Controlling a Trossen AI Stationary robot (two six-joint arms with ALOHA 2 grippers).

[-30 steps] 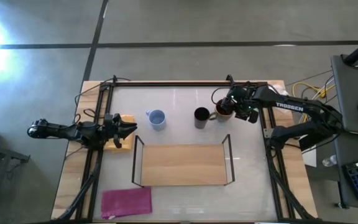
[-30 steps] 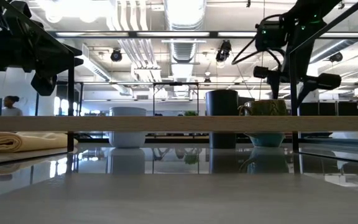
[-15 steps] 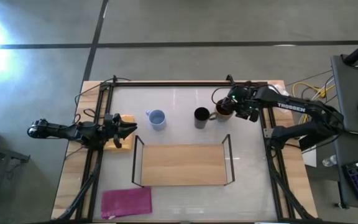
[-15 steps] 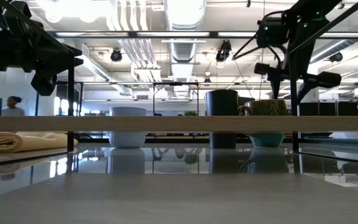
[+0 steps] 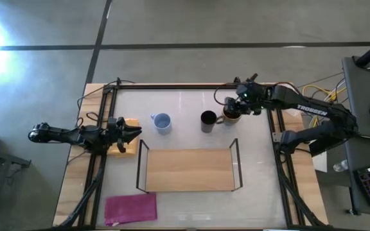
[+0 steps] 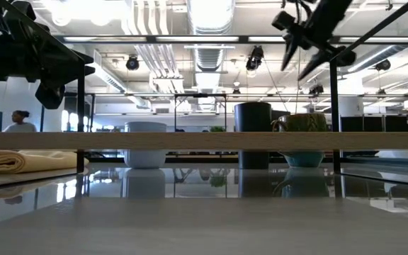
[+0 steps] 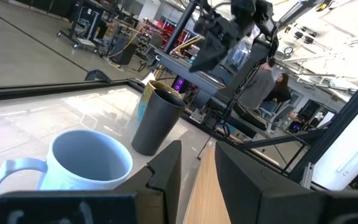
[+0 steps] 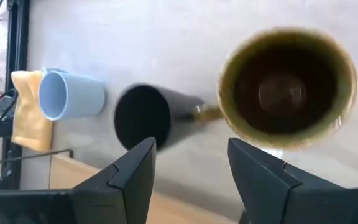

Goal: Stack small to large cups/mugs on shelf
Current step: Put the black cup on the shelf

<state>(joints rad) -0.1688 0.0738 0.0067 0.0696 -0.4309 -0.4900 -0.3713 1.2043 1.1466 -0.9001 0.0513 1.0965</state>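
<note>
Three mugs stand upright on their bases in a row on the glass table behind the shelf (image 5: 188, 170): a light blue one (image 5: 162, 122), a black one (image 5: 208, 120) and a brown one (image 5: 231, 115). My right gripper (image 5: 239, 104) is open and empty, raised above the brown mug (image 8: 288, 87). It stands high in the low view (image 6: 303, 57). My left gripper (image 5: 135, 133) is open and empty at the table's left, over a yellow cloth (image 5: 130, 142). It points toward the light blue mug (image 7: 92, 165).
The wooden shelf board has black wire uprights at both ends (image 5: 236, 163). A pink cloth (image 5: 130, 208) lies at the near left. A black frame (image 5: 191, 85) runs round the table. People show in the room beyond the table (image 6: 20, 122).
My right gripper has risen from beside the brown mug's rim to well above it. It has shifted a little toward the table's far edge and tipped. The brown mug has stayed in place.
</note>
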